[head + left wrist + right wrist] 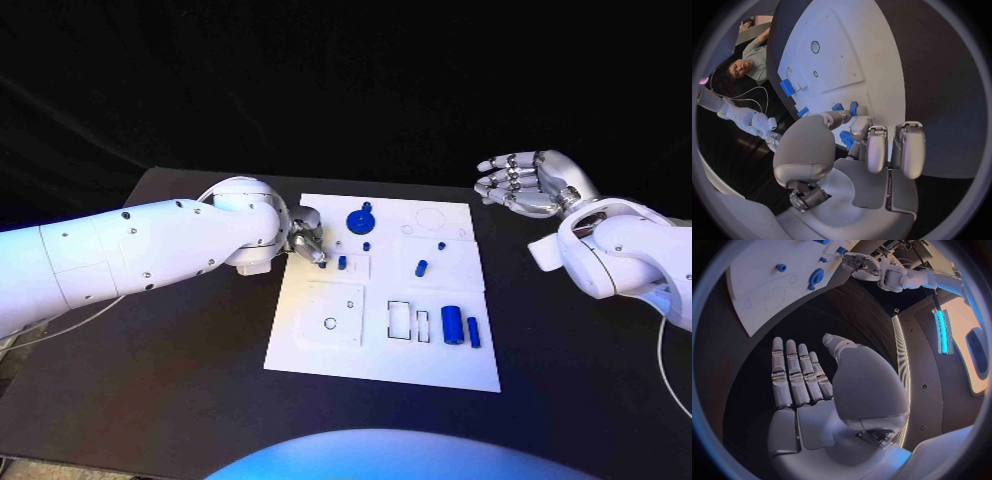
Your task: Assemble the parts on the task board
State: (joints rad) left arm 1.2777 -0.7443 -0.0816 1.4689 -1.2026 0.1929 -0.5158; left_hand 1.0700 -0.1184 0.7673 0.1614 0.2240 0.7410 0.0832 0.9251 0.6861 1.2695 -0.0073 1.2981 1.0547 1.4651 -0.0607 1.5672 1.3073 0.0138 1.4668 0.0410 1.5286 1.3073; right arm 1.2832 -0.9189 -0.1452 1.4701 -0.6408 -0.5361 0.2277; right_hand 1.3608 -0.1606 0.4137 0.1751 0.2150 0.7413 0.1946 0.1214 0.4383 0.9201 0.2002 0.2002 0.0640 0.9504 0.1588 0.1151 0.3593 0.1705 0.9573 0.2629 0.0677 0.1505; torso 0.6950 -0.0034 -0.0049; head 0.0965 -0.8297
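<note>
Left hand [306, 240] — at task board [325, 350]

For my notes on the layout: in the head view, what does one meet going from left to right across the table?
Left hand → blue round part → small blue peg → blue cylinder → right hand.

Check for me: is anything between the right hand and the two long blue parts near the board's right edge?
Nothing visible is. The right hand hangs open over bare black table past the board's far right corner, holding nothing. The two long blue parts lie flat nearer the robot on the white board, with empty board and table between.
</note>
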